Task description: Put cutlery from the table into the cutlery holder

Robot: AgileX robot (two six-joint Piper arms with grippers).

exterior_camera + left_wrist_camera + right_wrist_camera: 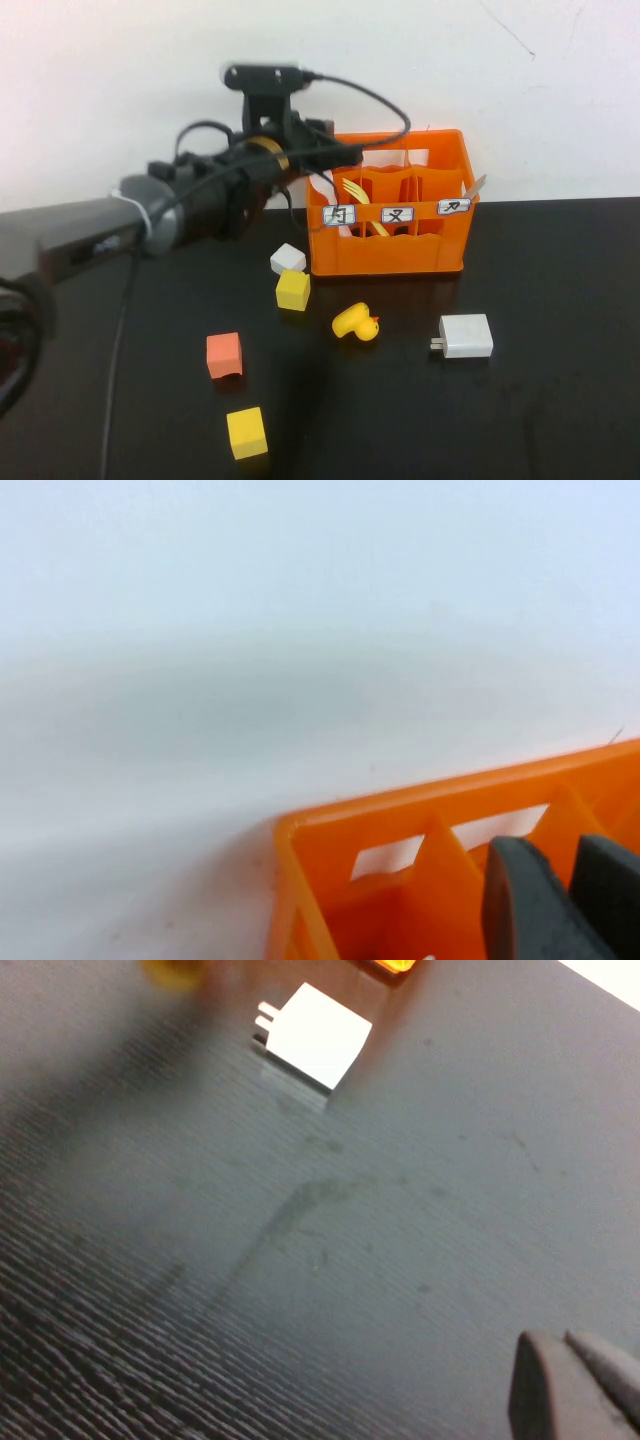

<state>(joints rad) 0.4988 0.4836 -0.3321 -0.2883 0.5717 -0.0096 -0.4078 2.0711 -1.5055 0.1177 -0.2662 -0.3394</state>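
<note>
Over the left end of the orange cutlery holder, in the upper middle of the high view, we see the left gripper at the crate's rim. From its wrist camera two dark fingers show in the lower right corner with a thin gap between them, nothing visible in it; this claw is all but shut.

Just past it, the yellow fork stands tilted in the compartment behind the middle label, tines up. A pale sliver that looks like a spoon leans in the left compartment beside the gripper. At the crate's right end a pale knife pokes out above the rim. The holder sits on the black table, at its far edge against the white wall.

Farther out, in front of the crate, we find a white cube touching a yellow cube, then a yellow duck toy and a white charger plug. Toward the lower left lie an orange cube and another yellow block.

The right gripper shows only in its own wrist view, lower right corner, above bare tabletop, its fingertips pressed together and empty, the charger lying well apart.
</note>
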